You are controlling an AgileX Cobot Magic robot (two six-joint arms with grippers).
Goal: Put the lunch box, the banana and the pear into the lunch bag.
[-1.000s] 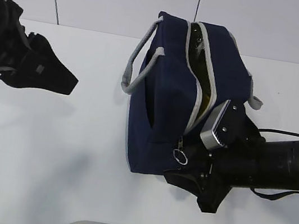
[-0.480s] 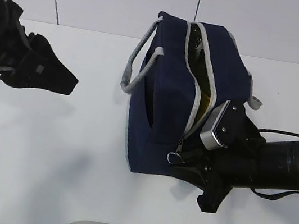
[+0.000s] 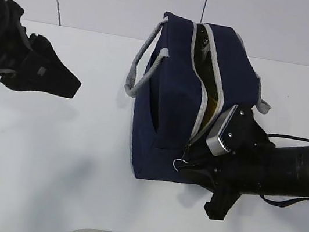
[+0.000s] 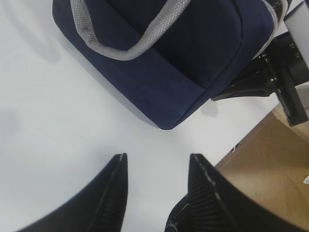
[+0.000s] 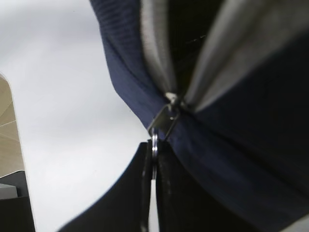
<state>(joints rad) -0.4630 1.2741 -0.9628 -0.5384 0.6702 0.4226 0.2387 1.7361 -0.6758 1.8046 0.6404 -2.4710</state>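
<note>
A white desk (image 3: 49, 152) carries the navy lunch bag (image 3: 165, 123), which stands a little toward three o'clock of the desk's middle, its grey-edged zipper opening running from twelve to six o'clock.

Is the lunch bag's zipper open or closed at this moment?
Open: the lunch bag shows its grey zipper strips parted along the top.

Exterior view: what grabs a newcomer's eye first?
The navy lunch bag at table centre, its top zipper gaping with something yellow showing inside. At its near end the right gripper is shut on the metal ring zipper pull. The left gripper hangs open, off to the left, holding nothing.
</note>
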